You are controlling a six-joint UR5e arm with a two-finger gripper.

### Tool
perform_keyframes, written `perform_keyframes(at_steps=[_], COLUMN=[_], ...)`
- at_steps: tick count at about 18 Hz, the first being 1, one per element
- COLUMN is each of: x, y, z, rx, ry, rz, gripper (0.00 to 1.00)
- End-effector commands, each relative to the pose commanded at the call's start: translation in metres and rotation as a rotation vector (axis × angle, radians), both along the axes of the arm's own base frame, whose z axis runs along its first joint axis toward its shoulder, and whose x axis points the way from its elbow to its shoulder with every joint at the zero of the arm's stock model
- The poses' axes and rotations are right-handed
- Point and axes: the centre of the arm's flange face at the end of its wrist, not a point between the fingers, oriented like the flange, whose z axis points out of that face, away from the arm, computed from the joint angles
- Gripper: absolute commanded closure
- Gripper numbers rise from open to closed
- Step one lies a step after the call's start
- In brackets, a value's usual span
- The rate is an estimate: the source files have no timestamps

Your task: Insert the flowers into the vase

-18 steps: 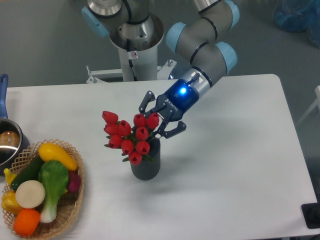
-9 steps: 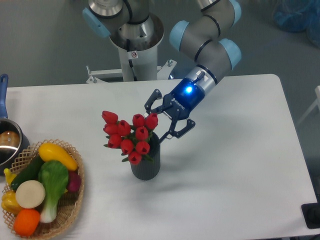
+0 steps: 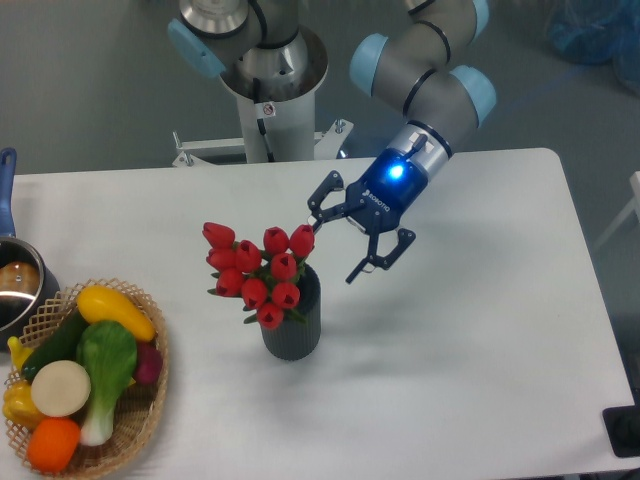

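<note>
flowers [image 3: 258,272] seated in vase [image 3: 293,325] at table [image 3: 480,330] centre, buds leaning left over rim since bunch outspans mouth | gripper [image 3: 343,250] spread wide, holding nothing, just right of buds | insertion judged complete

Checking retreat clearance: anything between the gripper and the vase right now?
Nothing. In the fixed camera view only bare white table shows between the open gripper and the vase; the flowers sit left of that gap.
</note>
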Motion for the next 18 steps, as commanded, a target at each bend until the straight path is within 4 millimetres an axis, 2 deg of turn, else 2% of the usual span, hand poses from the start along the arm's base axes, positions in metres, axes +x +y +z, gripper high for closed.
perform_keyframes(at_steps=[5,9,18], x=[-0.016,-0.034,-0.079], y=[-0.026,-0.046,-0.073], z=[0.008,0.022,0.058], rx=[-0.077,-0.11,-0.593], ry=[0.055,0.107,0.37], rz=[0.055,0.102,0.181], gripper=[0.0,0.0,0.0])
